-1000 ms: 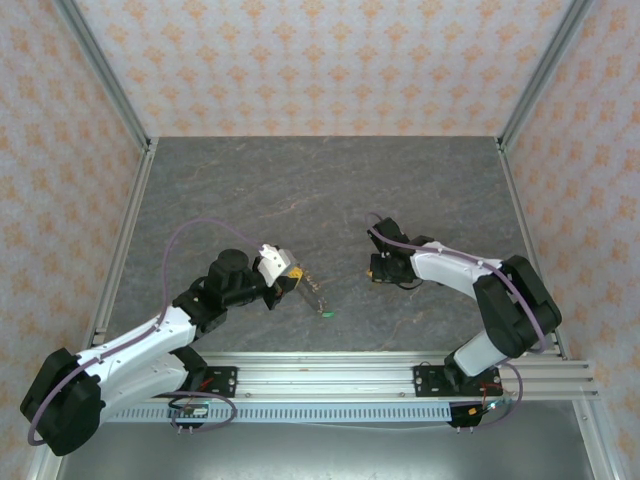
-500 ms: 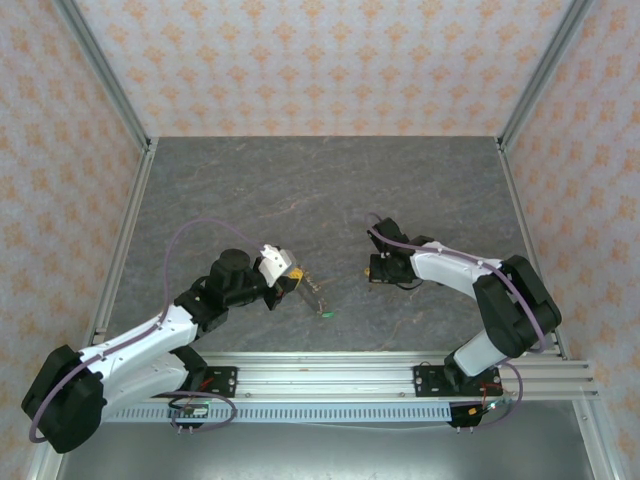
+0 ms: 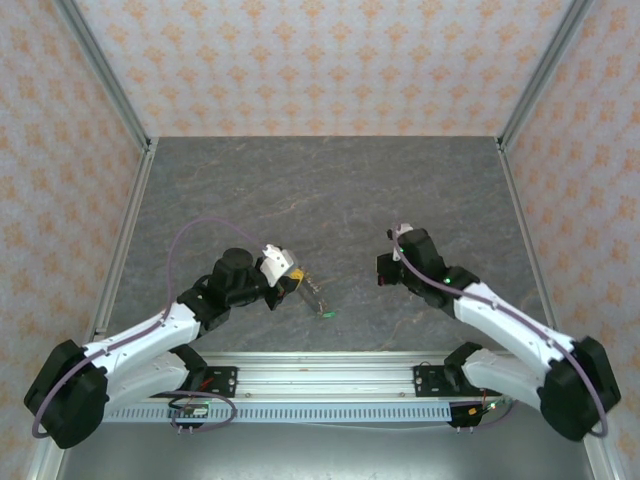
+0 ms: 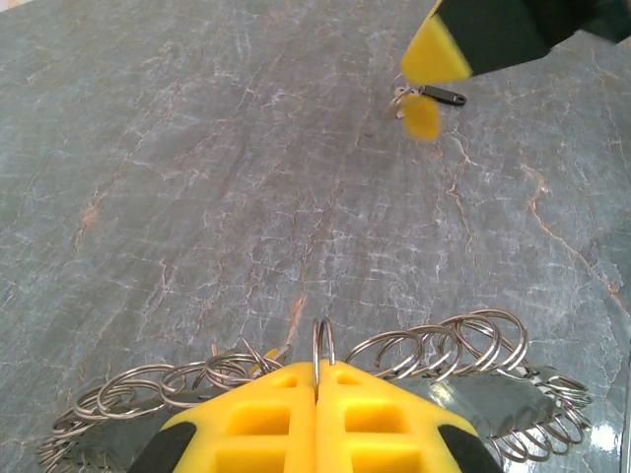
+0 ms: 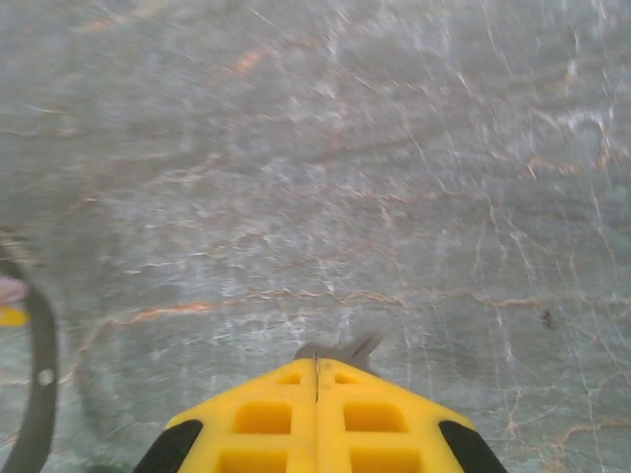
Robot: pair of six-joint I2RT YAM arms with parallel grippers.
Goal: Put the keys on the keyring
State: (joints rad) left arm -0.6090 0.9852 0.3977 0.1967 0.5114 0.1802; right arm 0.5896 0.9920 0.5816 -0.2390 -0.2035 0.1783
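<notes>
My left gripper (image 3: 296, 283) is shut on one silver ring (image 4: 322, 345) of the keyring (image 3: 314, 295), a chain of linked rings. In the left wrist view the keyring (image 4: 444, 345) fans out to both sides of the yellow fingertips (image 4: 266, 414). A green-headed key (image 3: 326, 314) lies on the table at the chain's near end. My right gripper (image 3: 385, 272) is to the right of it, apart from the chain, shut on a small grey key (image 5: 342, 350) that pokes out past its tips. In the left wrist view the right gripper (image 4: 434, 59) hangs above the table with a dark key (image 4: 444, 96) and a yellow bit under it.
The grey marbled table (image 3: 320, 190) stretches behind both grippers. Patterned walls and metal posts (image 3: 100, 70) close it in on three sides. An aluminium rail (image 3: 320, 372) with the arm bases runs along the near edge. A purple cable (image 3: 185, 240) loops over the left arm.
The right gripper has closed and risen, while its arm swung round with the elbow dropping toward the near right. The left arm and keyring have stayed put.
</notes>
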